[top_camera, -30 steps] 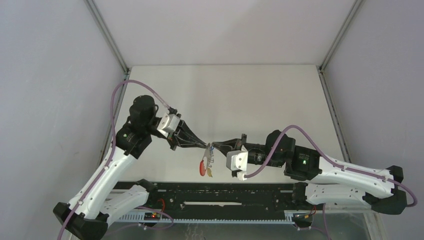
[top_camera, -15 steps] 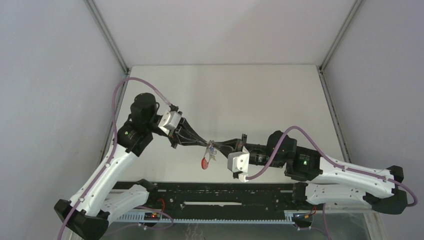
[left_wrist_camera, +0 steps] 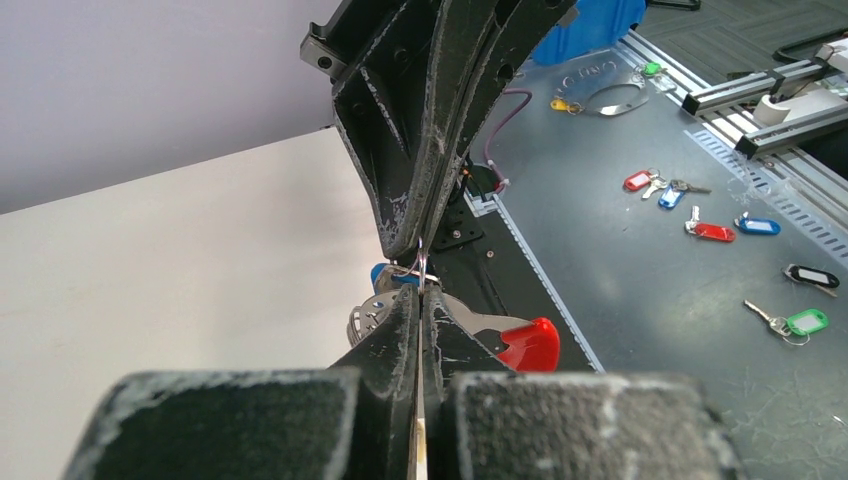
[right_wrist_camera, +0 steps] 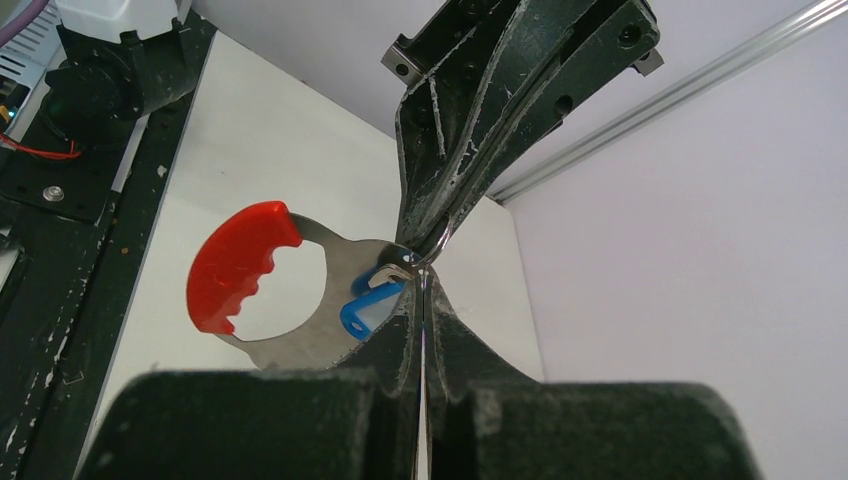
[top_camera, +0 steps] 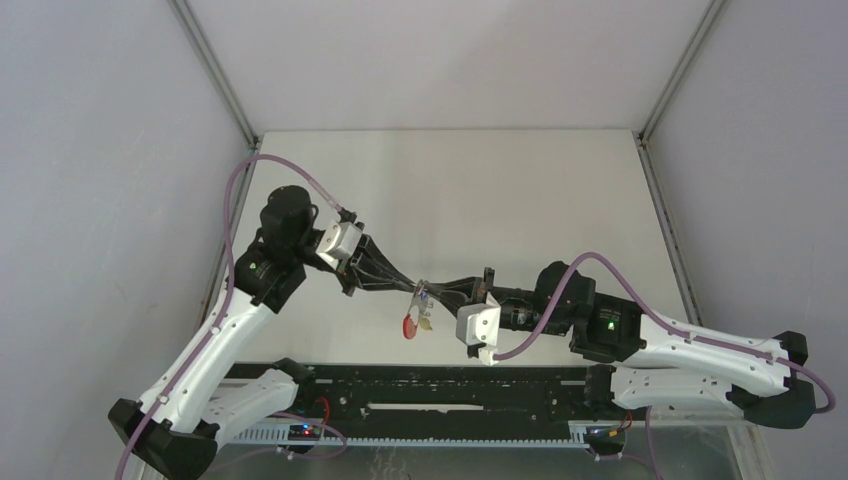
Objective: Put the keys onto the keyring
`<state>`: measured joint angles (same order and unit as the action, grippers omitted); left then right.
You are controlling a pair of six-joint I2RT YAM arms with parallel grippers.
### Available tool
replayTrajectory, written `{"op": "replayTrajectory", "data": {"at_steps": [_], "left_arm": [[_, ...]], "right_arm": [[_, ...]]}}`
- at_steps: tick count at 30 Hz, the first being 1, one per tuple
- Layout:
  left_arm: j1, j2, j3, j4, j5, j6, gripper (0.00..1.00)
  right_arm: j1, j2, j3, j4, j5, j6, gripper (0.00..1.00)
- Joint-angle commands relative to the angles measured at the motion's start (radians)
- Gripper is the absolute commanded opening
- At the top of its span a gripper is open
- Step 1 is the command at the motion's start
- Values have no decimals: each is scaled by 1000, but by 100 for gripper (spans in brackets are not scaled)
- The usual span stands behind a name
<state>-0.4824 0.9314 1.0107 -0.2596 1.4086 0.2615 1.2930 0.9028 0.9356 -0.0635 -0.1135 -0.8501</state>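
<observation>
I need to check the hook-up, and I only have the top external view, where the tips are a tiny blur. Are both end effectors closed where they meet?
Observer: Yes. In the wrist views the left end effector and the right end effector are both shut, with their tips meeting on a thin wire loop.
Operator: What's next to that spot?
Observer: The blue key lies against the grey plate of the keyring, right beside the meeting point.
Operator: Anything else I can't see?
Observer: The left wrist view shows spare tagged keys lying on a dark surface beyond the table. Their tags are red, blue, green and black.
</observation>
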Motion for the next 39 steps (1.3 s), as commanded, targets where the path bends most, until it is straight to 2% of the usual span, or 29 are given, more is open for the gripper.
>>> {"op": "replayTrajectory", "data": {"at_steps": [1,39], "left_arm": [[-7,-4,59,39,4,-15,0],[-8,2,45,76,-43,-7,0]], "right_arm": [[12,-10,-1,54,2,-7,0],[-11,8,-1,92,0,18,0]]}}
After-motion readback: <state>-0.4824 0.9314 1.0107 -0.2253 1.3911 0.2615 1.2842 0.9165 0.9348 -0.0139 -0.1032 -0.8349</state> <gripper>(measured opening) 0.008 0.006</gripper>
